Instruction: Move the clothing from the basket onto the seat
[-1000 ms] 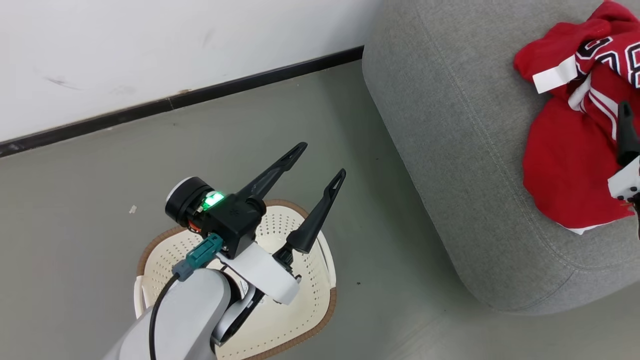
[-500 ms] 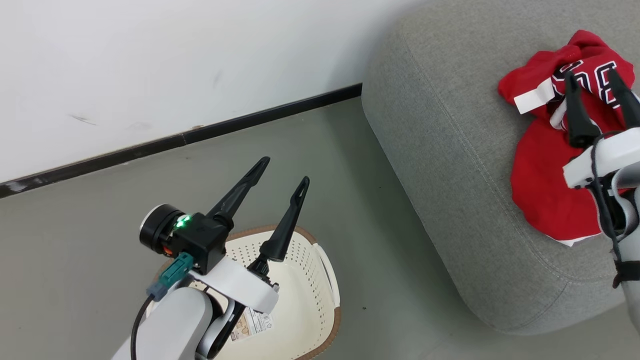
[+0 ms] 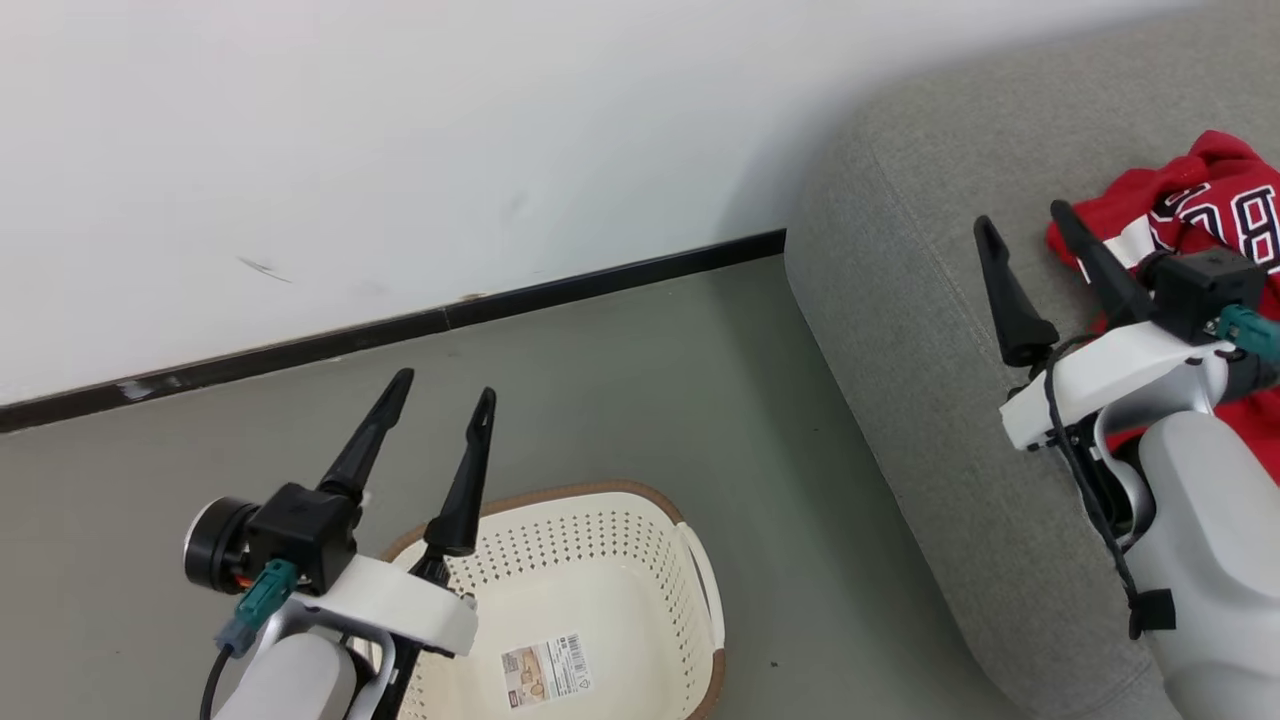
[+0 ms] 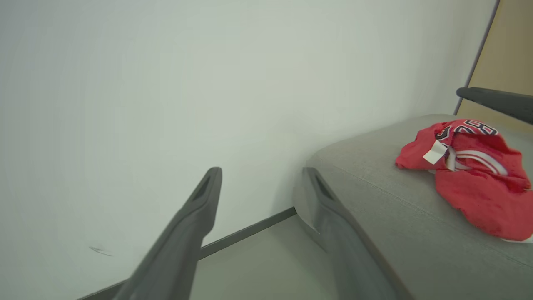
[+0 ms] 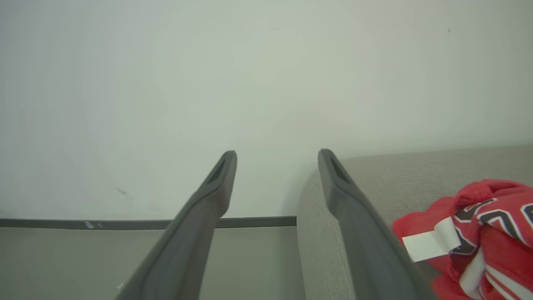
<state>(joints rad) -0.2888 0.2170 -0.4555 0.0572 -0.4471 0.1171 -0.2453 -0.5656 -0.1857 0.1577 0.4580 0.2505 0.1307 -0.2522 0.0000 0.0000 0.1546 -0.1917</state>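
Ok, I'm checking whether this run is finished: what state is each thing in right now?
clothing: crumpled in a heap on the seat.
basket: upright on the floor, no clothing seen inside, paper label on its bottom.
seat: bearing the clothing.
left gripper: open, holding nothing.
right gripper: open, holding nothing, beside the clothing.

I'm drawing the right gripper (image 3: 1020, 215) left off the clothing (image 3: 1215, 160), fingers spread, and pulling the left gripper (image 3: 444, 384) back toward the left rim of the basket (image 3: 620, 540).
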